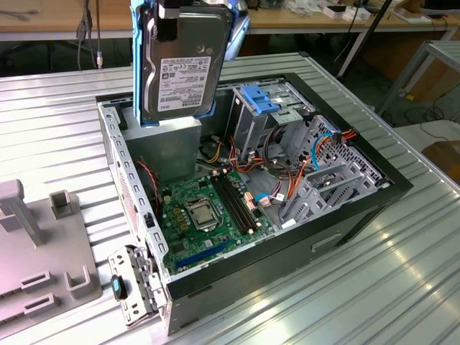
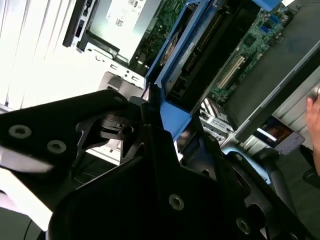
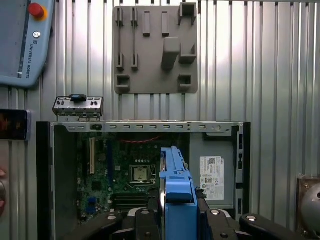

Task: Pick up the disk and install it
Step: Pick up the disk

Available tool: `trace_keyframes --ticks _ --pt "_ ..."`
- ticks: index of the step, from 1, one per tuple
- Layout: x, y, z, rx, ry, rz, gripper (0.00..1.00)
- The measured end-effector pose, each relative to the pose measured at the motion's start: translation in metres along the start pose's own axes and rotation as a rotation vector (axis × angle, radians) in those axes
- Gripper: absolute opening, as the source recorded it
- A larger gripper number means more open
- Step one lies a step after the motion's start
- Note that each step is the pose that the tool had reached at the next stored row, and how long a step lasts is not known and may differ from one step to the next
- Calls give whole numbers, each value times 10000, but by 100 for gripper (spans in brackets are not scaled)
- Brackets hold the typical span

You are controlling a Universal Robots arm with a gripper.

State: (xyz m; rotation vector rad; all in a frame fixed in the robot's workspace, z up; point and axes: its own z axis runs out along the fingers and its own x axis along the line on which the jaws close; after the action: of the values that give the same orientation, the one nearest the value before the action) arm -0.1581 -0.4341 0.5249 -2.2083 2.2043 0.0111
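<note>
HARD DRIVE ALOFT: The disk [image 1: 180, 68], a dark grey metal body with a white label, framed by a bright blue plastic carrier, hangs on end above the exterior view's left part of an open computer case [image 1: 359, 208], touching nothing inside it. In the first wrist view, the gripper [image 3: 177, 225] has its black fingers [image 3: 207, 225] pressed against both sides of the blue carrier, the jaws closed on the disk.

The work surface is a ribbed metal table [image 1: 57, 108]. A grey moulded tray [image 1: 43, 251] with raised blocks and slots lies at the exterior view's far left. Wooden benches [image 1: 43, 18] run across the back of the room.

A small metal bracket [image 1: 133, 284] with a blue tab sits just beside the case's near corner. Inside the case, from the exterior view's left, are a silver box [image 1: 162, 147] below the disk, a green motherboard [image 1: 208, 215], then a grey drive cage [image 1: 251, 122] topped by a blue latch [image 1: 267, 97], and loose orange, red and blue cables [image 1: 291, 180].
</note>
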Motion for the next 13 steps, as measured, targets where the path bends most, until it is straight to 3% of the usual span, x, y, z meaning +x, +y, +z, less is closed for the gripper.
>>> trace_keyframes --ticks 4,5,7,8,11,13 --pt "6 -180 22 8 1 0 37" --pt "6 -208 27 64 6 -1 37" --pt "7 -214 32 361 9 -7 37" --pt "6 -215 37 426 9 -8 37" --pt "59 -215 44 456 9 -8 37" --pt "156 -214 48 459 8 -9 37"
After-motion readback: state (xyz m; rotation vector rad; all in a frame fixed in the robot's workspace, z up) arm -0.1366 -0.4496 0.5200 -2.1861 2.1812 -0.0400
